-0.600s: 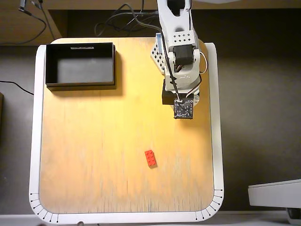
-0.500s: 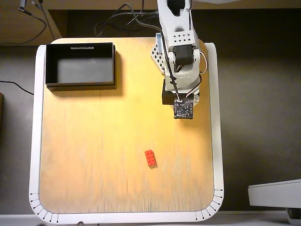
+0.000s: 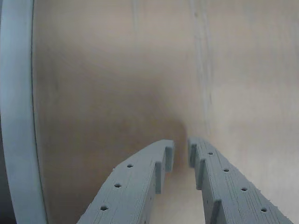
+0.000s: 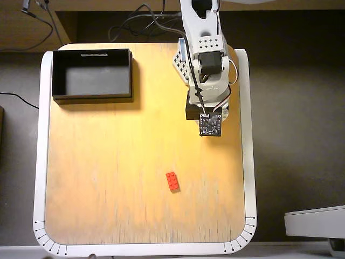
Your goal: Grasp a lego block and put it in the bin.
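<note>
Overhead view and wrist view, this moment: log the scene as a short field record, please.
lego block: red, lying on the wooden table, apart from everything
bin: black, upper-left corner in the overhead view, nothing inside
gripper: above bare wood near the table's right side in the overhead view, fingers nearly together, holding nothing
block in wrist view: no
task stage: block not yet grasped

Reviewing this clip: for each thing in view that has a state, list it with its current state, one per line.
lego block: lying flat on the table, studs up, free, not gripped.
bin: open-topped, upright, nothing visible inside, at the table's top-left corner in the overhead view.
gripper: fingers nearly closed with a narrow gap, holding nothing, above bare tabletop.
table: wooden top with a white rim, carrying the block and bin.
</note>
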